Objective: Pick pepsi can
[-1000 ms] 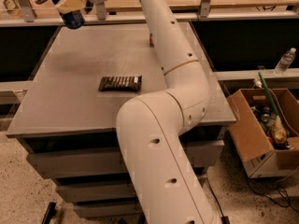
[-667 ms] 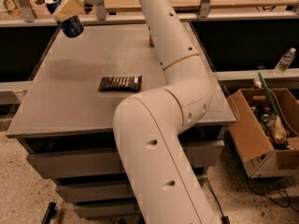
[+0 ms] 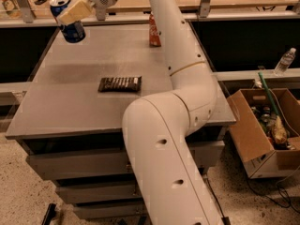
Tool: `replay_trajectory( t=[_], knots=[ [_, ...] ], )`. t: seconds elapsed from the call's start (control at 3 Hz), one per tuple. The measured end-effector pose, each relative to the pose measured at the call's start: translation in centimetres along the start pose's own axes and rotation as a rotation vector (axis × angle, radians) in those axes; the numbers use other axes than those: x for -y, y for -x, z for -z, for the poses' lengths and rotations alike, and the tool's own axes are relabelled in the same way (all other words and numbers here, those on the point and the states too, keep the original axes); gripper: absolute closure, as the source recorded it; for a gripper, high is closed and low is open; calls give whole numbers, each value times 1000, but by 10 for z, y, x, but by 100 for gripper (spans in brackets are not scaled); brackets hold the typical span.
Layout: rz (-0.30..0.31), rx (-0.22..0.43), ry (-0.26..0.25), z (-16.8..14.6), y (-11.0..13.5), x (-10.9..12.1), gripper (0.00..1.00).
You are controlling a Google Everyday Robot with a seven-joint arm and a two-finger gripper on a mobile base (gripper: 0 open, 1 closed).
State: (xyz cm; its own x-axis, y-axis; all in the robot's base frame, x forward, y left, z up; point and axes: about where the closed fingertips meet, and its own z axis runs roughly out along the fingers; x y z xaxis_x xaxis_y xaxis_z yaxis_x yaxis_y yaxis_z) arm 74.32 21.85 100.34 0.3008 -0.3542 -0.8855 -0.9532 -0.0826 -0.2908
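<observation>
The dark-blue pepsi can [image 3: 71,30] with its silver top hangs tilted above the far left corner of the grey table [image 3: 70,102]. My gripper [image 3: 70,14] is shut on the pepsi can, one pale finger [image 3: 75,11] lying across its upper side. The white arm reaches from the foreground up across the table to that corner.
A red Coca-Cola can [image 3: 154,31] stands at the table's far middle, partly behind the arm. A flat dark-brown chocolate bar wrapper [image 3: 120,84] lies mid-table. A cardboard box of clutter [image 3: 267,130] and a plastic bottle [image 3: 284,61] sit to the right. Shelving runs along the back.
The gripper with the pepsi can has moved a short way across and slightly down, and the can has tilted more.
</observation>
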Motion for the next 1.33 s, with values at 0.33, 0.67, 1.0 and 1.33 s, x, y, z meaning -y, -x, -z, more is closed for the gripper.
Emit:
replay_trajectory(
  t=[0.33,0.67,1.0,1.33],
  knots=[
    [-46,135,-4,14,6,3,100],
    [-96,188,-17,31,12,6,100],
    [-101,114,15,34,24,-8,100],
    [-96,28,40,40,32,-22,100]
  ],
)
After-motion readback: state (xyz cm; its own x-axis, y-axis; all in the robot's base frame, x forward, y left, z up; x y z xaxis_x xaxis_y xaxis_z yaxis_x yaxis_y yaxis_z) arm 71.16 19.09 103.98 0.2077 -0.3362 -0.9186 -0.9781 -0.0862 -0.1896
